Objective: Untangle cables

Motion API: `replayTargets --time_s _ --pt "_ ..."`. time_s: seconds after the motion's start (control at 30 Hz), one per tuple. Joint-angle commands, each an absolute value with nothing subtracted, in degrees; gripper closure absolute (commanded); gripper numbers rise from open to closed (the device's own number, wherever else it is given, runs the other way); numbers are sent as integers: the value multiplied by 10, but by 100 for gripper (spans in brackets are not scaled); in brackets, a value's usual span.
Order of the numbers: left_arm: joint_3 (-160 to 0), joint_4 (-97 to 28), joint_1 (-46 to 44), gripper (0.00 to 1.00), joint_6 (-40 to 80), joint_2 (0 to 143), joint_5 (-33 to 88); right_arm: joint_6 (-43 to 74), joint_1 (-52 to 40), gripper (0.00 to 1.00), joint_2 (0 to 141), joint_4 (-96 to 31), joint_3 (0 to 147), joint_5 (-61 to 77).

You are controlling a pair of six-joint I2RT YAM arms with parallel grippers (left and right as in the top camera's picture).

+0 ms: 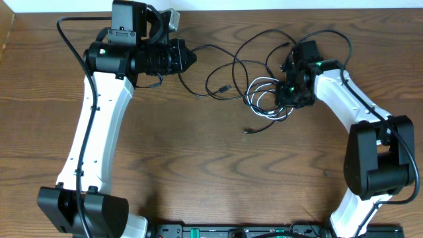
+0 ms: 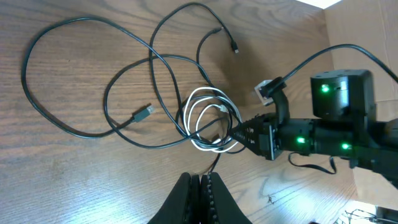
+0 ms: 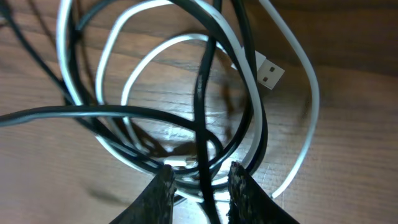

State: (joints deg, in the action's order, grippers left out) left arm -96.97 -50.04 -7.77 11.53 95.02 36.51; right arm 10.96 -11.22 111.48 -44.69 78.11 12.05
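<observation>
Right gripper (image 3: 200,177): jaws narrowed to a small gap. One black strand and a run of the white cable (image 3: 305,93) pass between the fingers (image 3: 163,190). Whether the pads actually pinch these strands cannot be told.

Around the fingertips, the white cable lies in several overlapping loops on the wooden table (image 1: 198,172). Its flat USB plug (image 3: 268,70) rests inside the outer loop. Black cables (image 1: 231,63) thread through and across the white coil.

Left gripper (image 2: 198,190): jaws fully closed, pads together. A thin black cord lies on the table well below its tip.

Beyond the coil, the black cables spread in wide open loops between the two arms, in the far half of the table. One black connector (image 2: 144,113) lies inside a loop. A smaller plug end (image 1: 249,131) lies apart on the near side of the tangle.
</observation>
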Motion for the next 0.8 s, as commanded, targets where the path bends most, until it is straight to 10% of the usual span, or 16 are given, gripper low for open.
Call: replayTargets --time_s 0.0,0.1,0.77 --pt "-965 -505 -79 93 101 954 364 95 -121 75 1126 -427 763 111" --pt "-965 -505 -79 93 101 954 364 95 -121 99 1124 -413 764 129" --pt "-965 -499 -95 89 101 954 365 -16 -119 99 890 -458 902 441"
